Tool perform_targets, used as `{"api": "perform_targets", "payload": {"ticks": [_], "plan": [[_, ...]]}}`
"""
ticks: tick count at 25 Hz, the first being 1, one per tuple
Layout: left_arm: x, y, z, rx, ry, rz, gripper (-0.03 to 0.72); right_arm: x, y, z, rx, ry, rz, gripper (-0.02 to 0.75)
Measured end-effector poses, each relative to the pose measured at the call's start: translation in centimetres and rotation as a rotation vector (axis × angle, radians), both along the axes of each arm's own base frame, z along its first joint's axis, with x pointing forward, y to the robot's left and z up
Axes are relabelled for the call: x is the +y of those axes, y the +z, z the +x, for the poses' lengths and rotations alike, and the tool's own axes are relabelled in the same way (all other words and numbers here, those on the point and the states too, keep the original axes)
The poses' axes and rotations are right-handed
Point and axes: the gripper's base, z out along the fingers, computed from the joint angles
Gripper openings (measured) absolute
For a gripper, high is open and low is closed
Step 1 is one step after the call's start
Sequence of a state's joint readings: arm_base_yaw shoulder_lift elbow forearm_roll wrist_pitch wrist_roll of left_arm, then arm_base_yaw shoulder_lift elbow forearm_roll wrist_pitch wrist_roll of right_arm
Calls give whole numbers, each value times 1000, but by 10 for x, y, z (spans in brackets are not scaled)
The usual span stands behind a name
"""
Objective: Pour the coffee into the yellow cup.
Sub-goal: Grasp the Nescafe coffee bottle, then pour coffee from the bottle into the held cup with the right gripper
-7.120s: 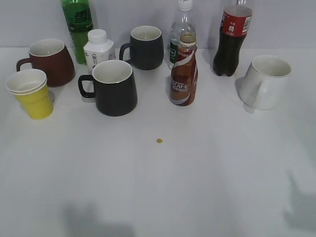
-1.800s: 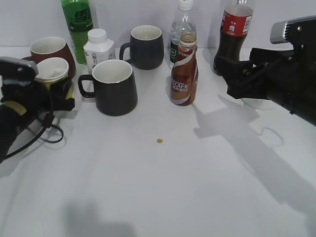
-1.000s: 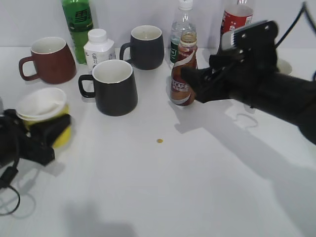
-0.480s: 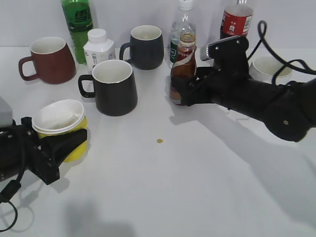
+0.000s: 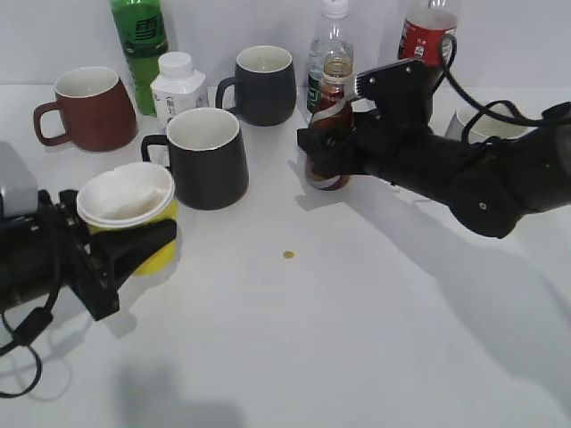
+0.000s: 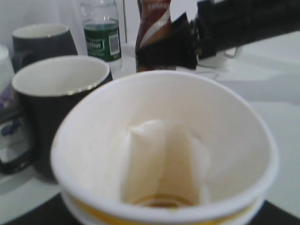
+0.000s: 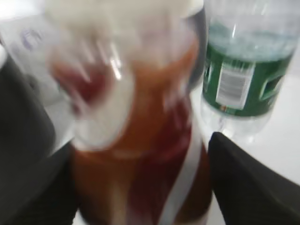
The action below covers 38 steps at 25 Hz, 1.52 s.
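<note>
The yellow cup [image 5: 129, 198] is tilted and held just above the table at the left by my left gripper [image 5: 136, 254], which is shut on it. In the left wrist view the yellow cup [image 6: 164, 140] fills the frame, white inside with a thin brown ring at the bottom. The coffee bottle [image 5: 335, 98] stands uncapped at the back middle. My right gripper [image 5: 324, 159] has a finger against each side of its lower body. In the right wrist view the coffee bottle [image 7: 140, 154] is blurred between the two black fingers of my right gripper [image 7: 143, 187].
A black mug [image 5: 207, 156] stands between the cup and the coffee. Behind are a second black mug [image 5: 265, 85], a dark red mug [image 5: 87, 107], a white bottle [image 5: 177, 85], a green bottle [image 5: 140, 40], a water bottle [image 5: 328, 36] and a cola bottle [image 5: 426, 36]. A white mug [image 5: 486, 129] is partly hidden.
My left gripper carried the yellow cup rightward and forward toward the middle. My right gripper reached left and came round the coffee bottle. The bottle still stands in place.
</note>
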<state>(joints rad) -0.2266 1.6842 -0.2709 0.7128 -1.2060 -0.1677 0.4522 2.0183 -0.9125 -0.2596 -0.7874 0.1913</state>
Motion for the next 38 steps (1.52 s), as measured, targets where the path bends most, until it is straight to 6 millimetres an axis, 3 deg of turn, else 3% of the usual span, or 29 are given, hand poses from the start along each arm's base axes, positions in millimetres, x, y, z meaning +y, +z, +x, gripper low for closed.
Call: {"api": "perform_targets", "payload": {"ticks": [6, 11, 15, 24, 29, 38], "plan": [[-18, 9, 9, -36, -65, -16, 389, 4, -14, 7, 21, 0, -7, 589], [-38, 7, 9, -30, -124, -10, 389, 7, -9, 14, -4, 2, 5, 585], [-42, 4, 9, -13, -111, -16, 389, 8, -8, 15, -9, 2, 7, 498], [-56, -1, 21, 6, -135, -9, 391, 10, -7, 14, -18, 36, -12, 499], [-66, -1, 28, 10, -143, 45, 391, 15, 3, 7, -52, 149, -102, 499], [-67, -1, 31, 16, -138, 67, 391, 20, 45, -10, -298, 377, -330, 499]]}}
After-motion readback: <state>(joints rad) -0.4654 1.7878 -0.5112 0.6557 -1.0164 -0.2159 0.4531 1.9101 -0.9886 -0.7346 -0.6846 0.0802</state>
